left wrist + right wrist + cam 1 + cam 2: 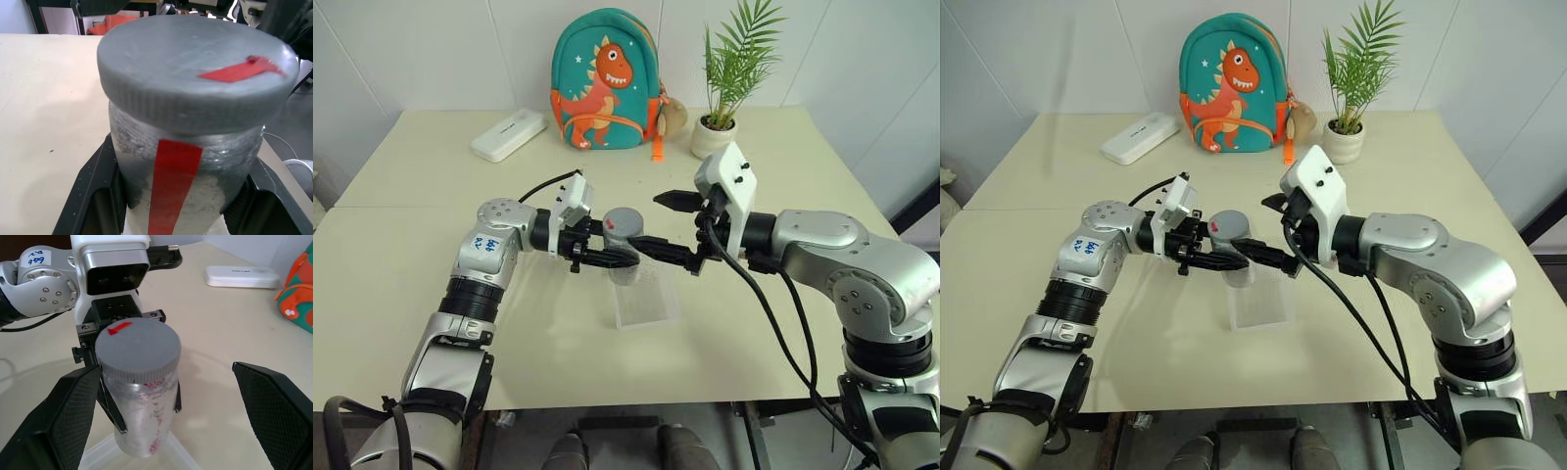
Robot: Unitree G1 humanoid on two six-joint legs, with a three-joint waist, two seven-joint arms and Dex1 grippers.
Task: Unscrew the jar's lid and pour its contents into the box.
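Right wrist view is showing the left gripper (142,396) clamping the jar (142,426) over the box (181,462), the right gripper (166,426) spreading wide just short of the lid (138,348), untouching.

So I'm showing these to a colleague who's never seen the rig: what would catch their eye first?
Probably the two arms meeting mid-table: the left gripper clamps the jar, grey lid on, above the clear box, with the right gripper open just short of it. Next, the teal dinosaur backpack and potted plant at the table's far edge.

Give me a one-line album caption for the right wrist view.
Left gripper holds the lidded jar above the clear box; right gripper open just short of its grey lid.
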